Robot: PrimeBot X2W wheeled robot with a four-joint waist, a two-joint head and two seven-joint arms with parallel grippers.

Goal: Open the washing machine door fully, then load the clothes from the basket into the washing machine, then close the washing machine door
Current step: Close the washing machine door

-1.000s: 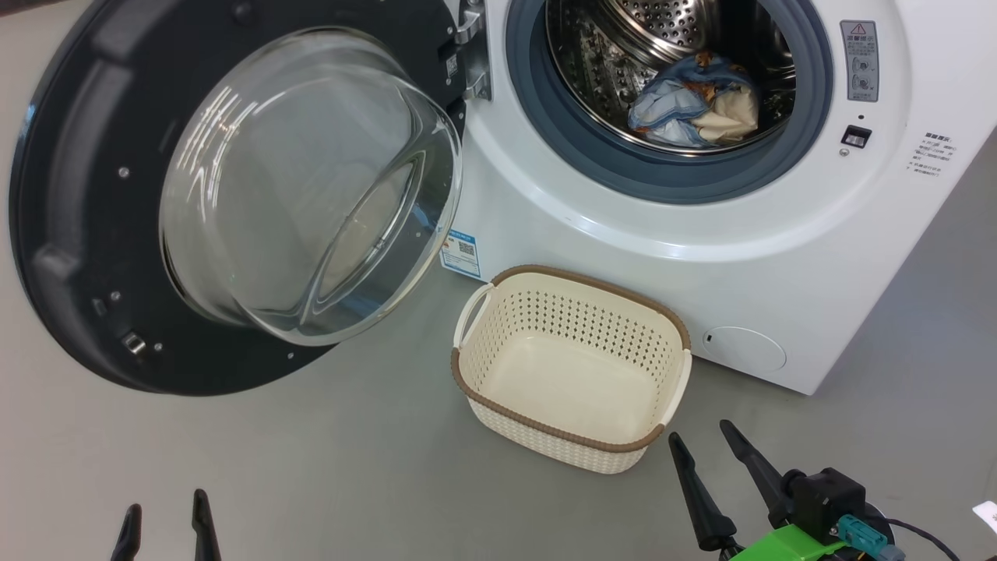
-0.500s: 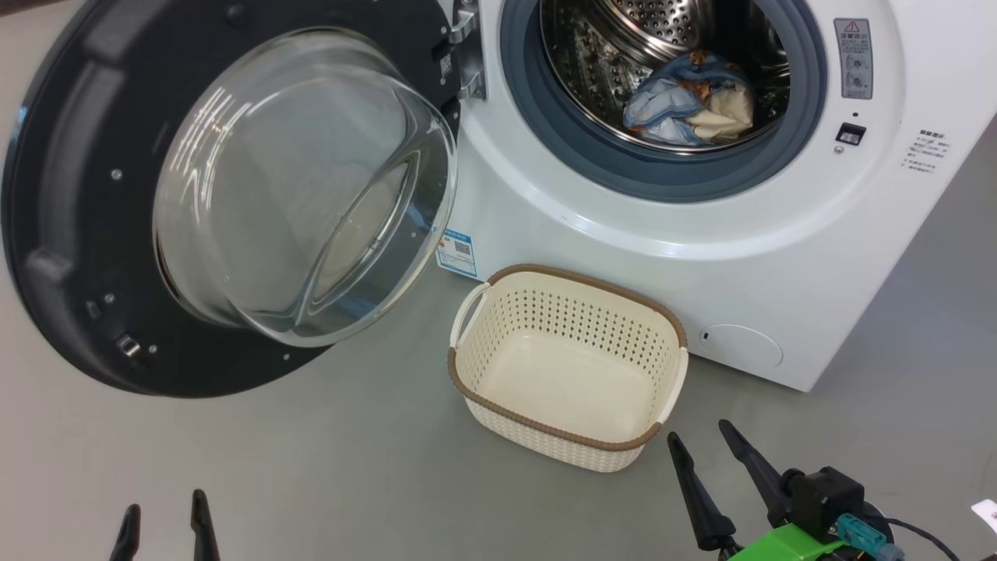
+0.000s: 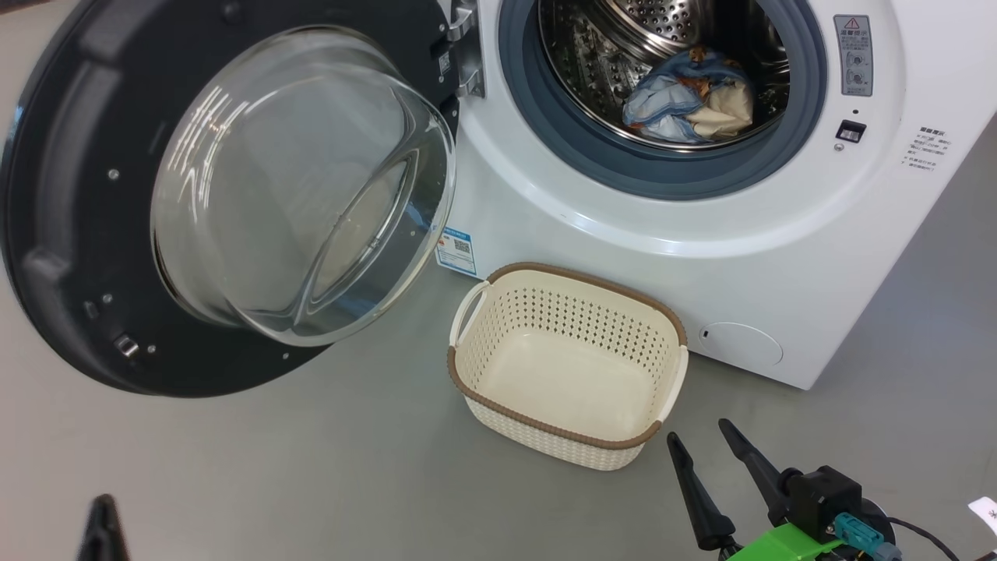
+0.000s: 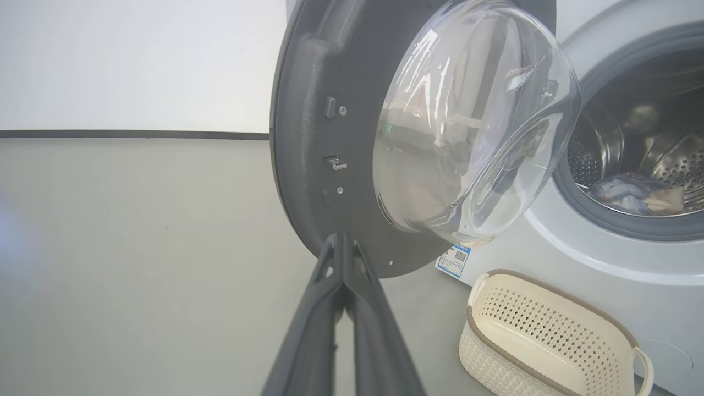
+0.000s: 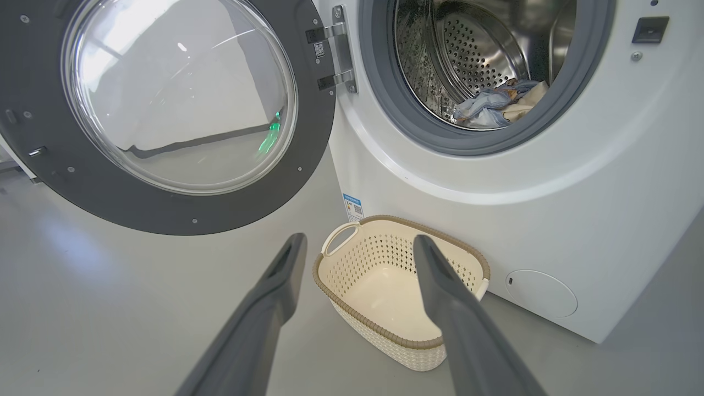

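Head view showed the clothes (image 3: 689, 97) inside the washing machine (image 3: 623, 234), the door (image 3: 70, 195) swung wide, the basket (image 3: 467, 374) on the floor (image 3: 311, 467) nearby. Left gripper (image 4: 341, 242) was closed on nothing; right gripper (image 3: 699, 431) gaped, unladen.

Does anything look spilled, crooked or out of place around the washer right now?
Nothing stands out. The clothes lie inside the washing machine, the basket stands upright and empty on the floor, and the door hangs open.
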